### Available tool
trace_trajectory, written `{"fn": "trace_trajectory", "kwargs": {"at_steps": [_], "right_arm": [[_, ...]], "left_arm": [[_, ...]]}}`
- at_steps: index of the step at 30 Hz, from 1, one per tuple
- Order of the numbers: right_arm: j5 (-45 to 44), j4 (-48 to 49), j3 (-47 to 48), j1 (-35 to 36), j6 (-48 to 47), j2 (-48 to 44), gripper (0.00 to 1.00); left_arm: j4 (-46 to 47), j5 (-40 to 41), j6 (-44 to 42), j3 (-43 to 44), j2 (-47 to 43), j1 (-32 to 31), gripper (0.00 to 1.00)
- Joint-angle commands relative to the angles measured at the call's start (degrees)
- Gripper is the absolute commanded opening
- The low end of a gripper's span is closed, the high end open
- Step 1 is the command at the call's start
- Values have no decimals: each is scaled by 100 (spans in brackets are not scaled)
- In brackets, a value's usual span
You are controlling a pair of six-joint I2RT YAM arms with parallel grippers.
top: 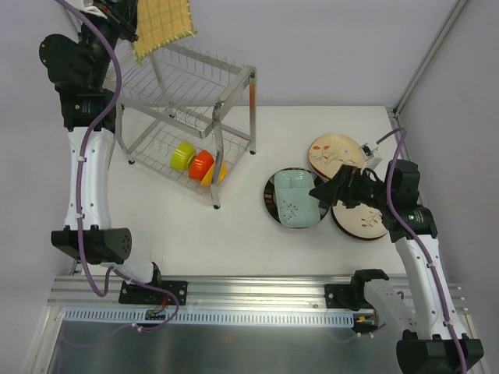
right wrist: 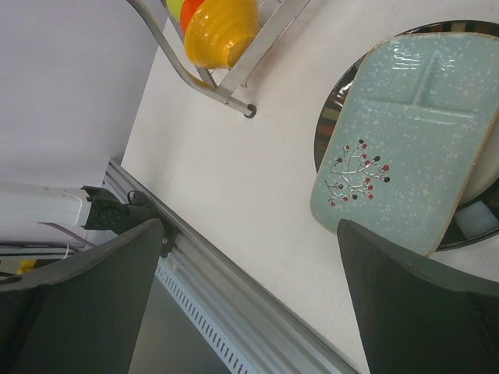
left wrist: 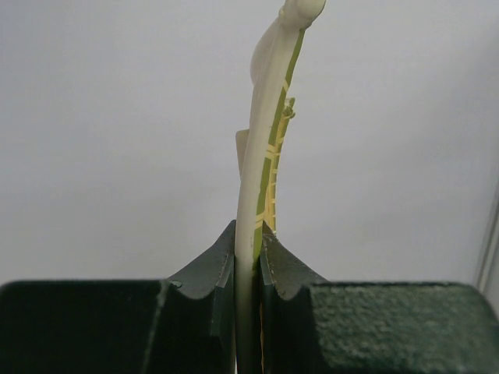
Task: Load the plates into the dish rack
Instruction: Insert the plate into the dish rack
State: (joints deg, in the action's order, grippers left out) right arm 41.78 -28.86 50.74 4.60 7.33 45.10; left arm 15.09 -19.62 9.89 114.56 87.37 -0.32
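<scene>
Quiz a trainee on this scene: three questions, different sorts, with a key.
1. True or false: the left jaws are shut on the yellow plate.
2. How many bowls sit in the lower tier of the rack?
3. The teal plate lies on: A the table, B a dark plate, C the rack.
Key: 1 true; 2 three; 3 B.

Green bowl [top: 182,155], orange bowl [top: 201,164], yellow bowl [top: 216,174]

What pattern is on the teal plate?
Teal plate: white speckles, a berry branch; best in right wrist view.
</scene>
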Motion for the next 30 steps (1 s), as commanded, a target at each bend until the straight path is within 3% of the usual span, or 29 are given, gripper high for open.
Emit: {"fn": "trace_trajectory", "kwargs": {"at_steps": [1,12,19,30], "right_arm": [[322,328,76,-29,-241,156,100],[498,530,155,-29,-452,692,100],[577,583,234,-21,-478,930,100],[647,557,322,-21,-513,1053,100]], "left_arm": [[1408,-227,285,453,191,539,0],[2015,-753,1251,1339,1517,1762,0],[2050,-1088,1366,2078,2169,2018,0],[2042,-1457,1200,2053,2609,2080,0]]}}
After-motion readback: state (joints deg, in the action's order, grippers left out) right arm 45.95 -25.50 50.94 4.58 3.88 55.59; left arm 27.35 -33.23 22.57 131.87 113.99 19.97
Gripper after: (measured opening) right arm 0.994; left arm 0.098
